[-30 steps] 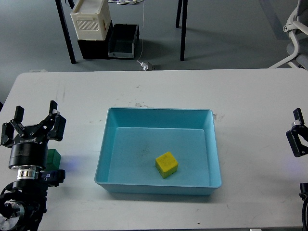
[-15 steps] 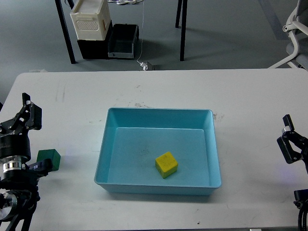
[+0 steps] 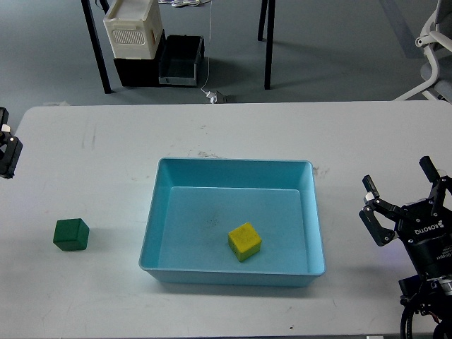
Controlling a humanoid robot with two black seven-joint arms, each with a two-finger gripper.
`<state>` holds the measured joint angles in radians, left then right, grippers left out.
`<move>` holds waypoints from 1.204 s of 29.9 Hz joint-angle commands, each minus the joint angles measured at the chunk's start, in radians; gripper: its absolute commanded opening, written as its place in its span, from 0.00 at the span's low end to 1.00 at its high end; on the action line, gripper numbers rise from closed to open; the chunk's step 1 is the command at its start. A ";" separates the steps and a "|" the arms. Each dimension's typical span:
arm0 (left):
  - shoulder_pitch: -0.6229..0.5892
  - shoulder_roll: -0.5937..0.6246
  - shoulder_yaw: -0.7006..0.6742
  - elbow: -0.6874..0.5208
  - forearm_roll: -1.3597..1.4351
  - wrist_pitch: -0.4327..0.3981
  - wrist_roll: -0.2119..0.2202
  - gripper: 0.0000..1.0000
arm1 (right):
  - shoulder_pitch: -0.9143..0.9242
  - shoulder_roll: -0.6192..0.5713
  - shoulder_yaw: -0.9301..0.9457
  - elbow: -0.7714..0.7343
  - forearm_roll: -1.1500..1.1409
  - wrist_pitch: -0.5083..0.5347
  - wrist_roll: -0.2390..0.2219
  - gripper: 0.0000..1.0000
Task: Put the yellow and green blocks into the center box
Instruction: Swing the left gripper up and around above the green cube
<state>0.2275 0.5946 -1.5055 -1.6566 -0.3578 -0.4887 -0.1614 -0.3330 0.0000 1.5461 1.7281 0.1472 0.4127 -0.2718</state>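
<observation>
A yellow block (image 3: 244, 241) lies inside the light blue box (image 3: 157, 226) at the table's centre, toward its front. A green block (image 3: 71, 234) sits on the white table left of the box, apart from it. My right gripper (image 3: 407, 196) is open and empty at the right, clear of the box. Only a small dark part of my left gripper (image 3: 7, 152) shows at the left edge, far behind the green block; its fingers cannot be told apart.
The white table (image 3: 233, 134) spans the view. Beyond its far edge stand a white crate (image 3: 133, 28) on black bins (image 3: 180, 62), table legs, and a chair (image 3: 436, 42) at the far right.
My left gripper has pulled back and left off the green block's area to the view's edge, baring the block. My right gripper has moved inward to the left. Both blocks have stayed put.
</observation>
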 commanded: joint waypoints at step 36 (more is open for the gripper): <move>-1.334 0.357 1.456 0.442 0.359 0.000 0.034 1.00 | -0.006 0.000 -0.034 0.001 0.002 0.006 0.000 1.00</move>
<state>-0.9140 1.0103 -0.2812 -1.2701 -0.0059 -0.4888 -0.1346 -0.3373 0.0000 1.5133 1.7295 0.1493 0.4207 -0.2714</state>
